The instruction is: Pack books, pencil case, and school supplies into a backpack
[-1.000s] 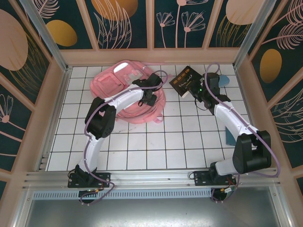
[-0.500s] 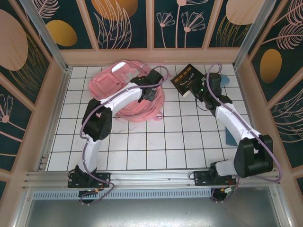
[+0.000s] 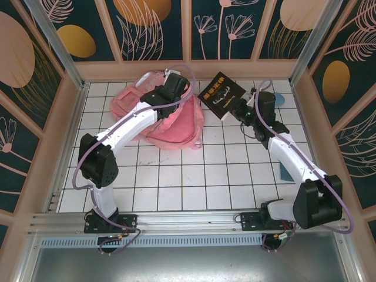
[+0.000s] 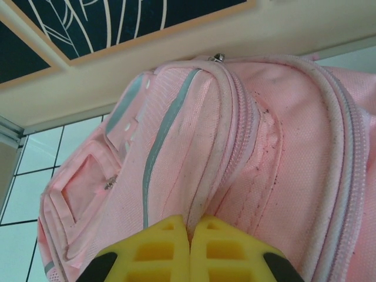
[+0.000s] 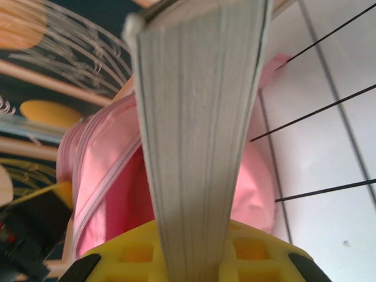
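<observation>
The left gripper (image 4: 189, 232) is pressed together on a fold of the big soft pink fabric backpack (image 4: 247, 129) beside its zip, at the back of the table (image 3: 176, 176). The limp cloth will likely sag, so the stitched seam is the firm hold. The right gripper (image 5: 197, 249) is clamped on the black-covered book (image 5: 200, 117), held just right of the backpack; it looks stiff, light and smooth. I count one backpack, one black book, one light blue rounded pencil case (image 3: 282, 100) and one flat teal-blue item partly hidden by the right arm.

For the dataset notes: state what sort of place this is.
Probably a robot test cell: white gridded tabletop, leaf-patterned wall panels closing it in, a left arm and right arm bolted at its near edge.
</observation>
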`<state>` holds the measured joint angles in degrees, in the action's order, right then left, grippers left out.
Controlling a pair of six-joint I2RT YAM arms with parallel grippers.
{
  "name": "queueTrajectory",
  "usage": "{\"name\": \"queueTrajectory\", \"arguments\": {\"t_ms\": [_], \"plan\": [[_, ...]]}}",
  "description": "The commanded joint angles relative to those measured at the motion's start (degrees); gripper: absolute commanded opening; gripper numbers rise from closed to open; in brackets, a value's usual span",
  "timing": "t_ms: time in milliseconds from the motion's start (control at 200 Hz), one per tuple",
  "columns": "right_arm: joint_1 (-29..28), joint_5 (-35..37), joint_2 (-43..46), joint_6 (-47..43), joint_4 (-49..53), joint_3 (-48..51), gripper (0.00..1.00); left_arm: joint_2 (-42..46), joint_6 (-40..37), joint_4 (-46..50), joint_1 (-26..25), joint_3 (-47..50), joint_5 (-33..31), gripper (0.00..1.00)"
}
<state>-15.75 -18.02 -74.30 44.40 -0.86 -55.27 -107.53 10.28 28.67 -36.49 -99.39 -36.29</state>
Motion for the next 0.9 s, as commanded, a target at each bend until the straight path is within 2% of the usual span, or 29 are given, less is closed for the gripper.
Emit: {"name": "queueTrajectory", "arguments": {"t_ms": [0,220,465,596,781,896], "plan": [[-2.9,-4.4,0.0,0.8,-9.3,0.8,0.02,3.9,-0.5,-9.9,-0.3,-1.3,-4.4,0.01],[-8.3,-8.2,-5.6,7.2,-18.4,2.8,0.02,3.3,0.0,-11.4,-0.3,-3.1,-4.4,0.0],[-10.3,-11.2,-11.9,14.5,-29.6,2.4,0.02,3.6,0.8,-12.0,-0.2,-3.4,-3.4,0.01],[-11.7,-11.9,-17.2,16.7,-33.5,-1.1,0.01,3.0,1.2,-11.4,-0.2,-4.0,-2.3,0.01],[-13.7,-9.9,-26.3,21.5,-37.3,-5.3,0.01,3.0,1.4,-11.0,-0.1,-4.9,-2.4,0.01],[-14.2,-6.1,-32.2,23.7,-38.7,-9.0,0.01,2.9,1.9,-10.5,-0.1,-5.5,-1.8,0.01]]}}
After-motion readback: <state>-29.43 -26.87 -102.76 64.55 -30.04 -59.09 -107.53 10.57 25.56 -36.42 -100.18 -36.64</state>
